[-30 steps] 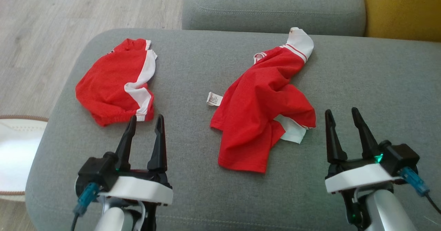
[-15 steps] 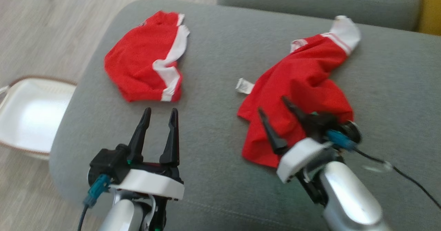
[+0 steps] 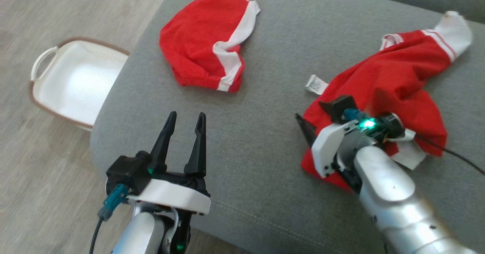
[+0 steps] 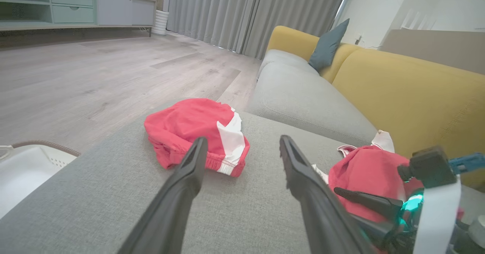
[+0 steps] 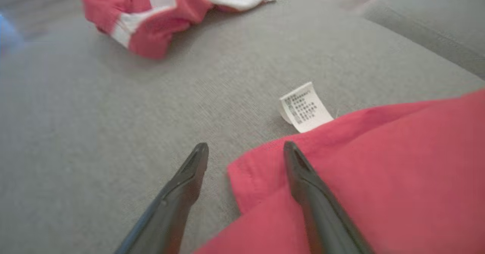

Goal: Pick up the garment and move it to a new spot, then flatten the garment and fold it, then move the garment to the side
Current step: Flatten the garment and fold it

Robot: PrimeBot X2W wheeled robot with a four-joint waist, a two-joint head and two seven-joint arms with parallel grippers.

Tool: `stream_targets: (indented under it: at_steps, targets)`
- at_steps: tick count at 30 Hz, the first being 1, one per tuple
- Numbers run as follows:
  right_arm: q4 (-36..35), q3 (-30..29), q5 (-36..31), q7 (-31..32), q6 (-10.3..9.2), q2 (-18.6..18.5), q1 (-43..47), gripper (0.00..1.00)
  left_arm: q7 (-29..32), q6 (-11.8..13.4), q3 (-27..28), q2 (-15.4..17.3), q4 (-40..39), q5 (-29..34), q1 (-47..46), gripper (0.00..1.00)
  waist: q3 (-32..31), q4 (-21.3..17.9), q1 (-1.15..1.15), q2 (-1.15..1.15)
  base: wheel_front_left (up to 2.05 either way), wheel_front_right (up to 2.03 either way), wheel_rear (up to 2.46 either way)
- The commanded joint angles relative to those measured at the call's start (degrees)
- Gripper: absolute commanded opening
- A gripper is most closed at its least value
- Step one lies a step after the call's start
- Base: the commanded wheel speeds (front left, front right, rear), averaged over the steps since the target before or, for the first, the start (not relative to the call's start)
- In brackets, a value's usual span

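Two red garments lie on the grey sofa cushion (image 3: 288, 42). The one in work seems to be the crumpled red shirt (image 3: 394, 76) at the robot's right, with its white sleeve pointing away and a care label (image 5: 303, 108) sticking out at its edge. The right gripper (image 5: 245, 148) is low at this edge with its fingers apart, one tip over the fabric and one over bare cushion, probably to straddle the hem and pinch it. Nothing is gripped yet. The left gripper (image 3: 186, 114) hovers over the cushion, also spread and holding nothing, likely waiting. Further left lie red shorts (image 3: 201, 45) with a white stripe. A white laundry basket (image 3: 72, 83) stands on the floor beside the cushion.
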Motion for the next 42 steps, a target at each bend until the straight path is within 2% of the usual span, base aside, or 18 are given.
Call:
stream_targets:
  at_steps: [1, 5, 14, 15, 16, 24, 31, 35, 38, 39, 42]
  targets:
    - [0.0, 0.0, -1.4, 0.7, 0.43, 0.4, -2.6, 1.0, -0.3, 0.4, 1.4, 0.1, -1.8, -0.4, -2.7, 1.0, 0.9, 1.0, 0.0, 0.0, 0.0, 0.0, 0.0]
    - [4.1, -2.2, -4.6, 2.2, 0.43, 0.3, -4.4, 1.0, -0.3, 0.6, 1.3, 0.1, -1.9, -0.7, -2.7, 1.0, 1.2, 1.5, 0.0, 0.0, 0.0, 0.0, 0.0]
    - [8.9, -3.1, -6.0, 3.8, 0.43, 0.7, -5.5, 1.0, -0.3, 0.9, 1.0, 0.1, -2.1, -1.2, -3.3, 1.0, 2.0, 1.5, 0.0, 0.0, 0.0, 0.0, 0.0]
    - [9.3, -2.9, -5.8, 3.9, 0.43, 0.7, -5.6, 0.55, -0.3, 0.9, 1.1, 0.1, -2.1, -1.2, -3.4, 1.0, 2.1, 1.4, 0.0, 0.0, 0.0, 0.0, 0.0]
    - [9.5, -2.5, -5.6, 3.7, 0.43, 0.8, -5.7, 0.0, -0.3, 0.9, 1.1, 0.1, -2.1, -1.2, -3.4, 1.0, 2.2, 1.3, 0.0, 0.0, 0.0, 0.0, 0.0]
    - [7.2, -0.6, -0.6, -2.5, 0.43, 0.8, -6.0, 0.0, -0.3, 0.7, 2.0, 0.1, -1.5, -0.4, -3.3, 1.0, 1.1, -1.3, 0.0, 0.0, 0.0, 0.0, 0.0]
    - [-0.9, 0.1, 8.1, -6.3, 0.43, 0.8, -3.5, 0.0, -0.3, 0.3, 3.6, 0.1, -1.2, 1.1, -2.3, 1.0, -2.0, -7.1, 0.0, 0.0, 0.0, 0.0, 0.0]
    - [-6.9, -3.6, 11.2, -6.3, 0.43, 0.5, -1.6, 0.0, -0.3, 0.1, 4.6, 0.1, -1.3, 1.8, -1.3, 1.0, -3.8, -11.2, 0.0, 0.0, 0.0, 0.0, 0.0]
    - [-12.0, -7.3, 11.5, -4.9, 0.43, -1.1, 0.0, 0.0, -0.3, -0.1, 5.1, 0.1, -1.4, 2.3, -0.5, 1.0, -4.6, -14.2, 0.0, 0.0, 0.0, 0.0, 0.0]
    - [-15.6, -10.4, 11.2, -3.3, 0.43, -2.6, 1.0, 0.0, -0.3, -0.3, 5.1, 0.1, -1.4, 2.6, -0.2, 1.0, -4.9, -15.9, 0.0, 0.0, 0.0, 0.0, 0.0]
    - [-20.3, -16.4, 10.5, -0.3, 0.43, -4.9, 2.4, 0.0, -0.3, -0.5, 4.8, 0.1, -1.4, 2.9, -0.2, 1.0, -4.9, -17.9, 0.0, 0.0, 0.0, 0.0, 0.0]
